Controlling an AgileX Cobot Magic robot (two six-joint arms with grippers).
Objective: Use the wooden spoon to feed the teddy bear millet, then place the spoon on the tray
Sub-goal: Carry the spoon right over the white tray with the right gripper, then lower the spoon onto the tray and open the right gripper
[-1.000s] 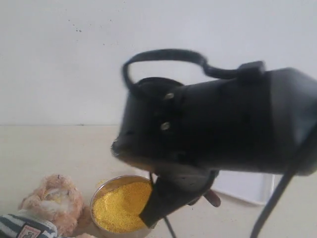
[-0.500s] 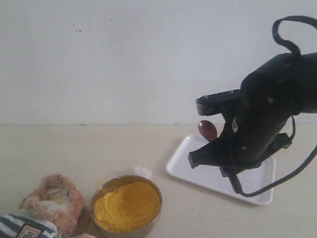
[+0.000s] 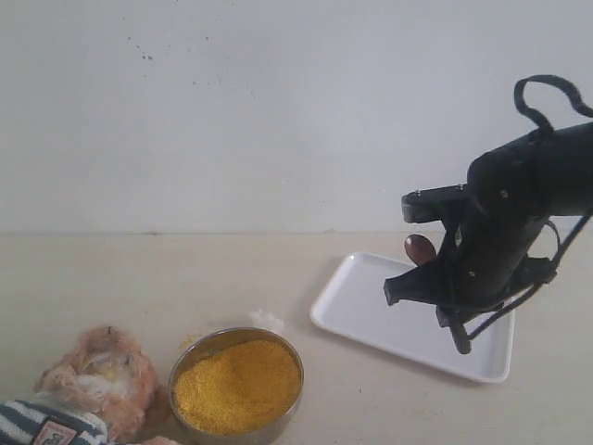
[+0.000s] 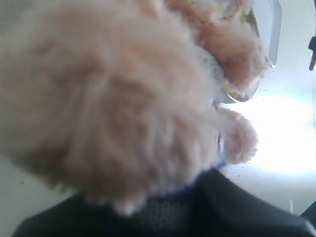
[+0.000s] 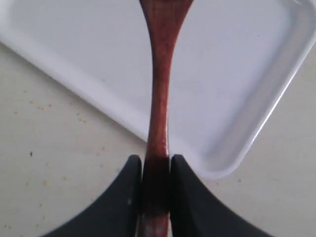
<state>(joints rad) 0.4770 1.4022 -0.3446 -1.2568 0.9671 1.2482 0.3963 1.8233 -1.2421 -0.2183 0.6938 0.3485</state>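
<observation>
One step left: spoon (image 5: pixel 159 98), handle clamped in right gripper (image 5: pixel 156 161), hangs over tray (image 5: pixel 237 74) by the right edge; feeding the bear (image 3: pixel 97 371) seems finished.

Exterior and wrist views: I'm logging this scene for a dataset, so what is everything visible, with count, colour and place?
teddy bear: one, light brown with a navy-and-white striped shirt, lower left of the exterior view, beside the bowl
metal bowl: one, shiny silver, on the table right of the bear
millet: one heap, yellow-orange, filling the bowl
tray: one, white, on the table right of the bowl
wooden spoon: one, dark reddish-brown, held over the tray
white scrap: one, by the bowl's far rim
table: one, beige
wall: one, white, behind
right gripper: one, black, shut on the spoon's handle
left gripper: not made out; bear fur fills its wrist view
</observation>
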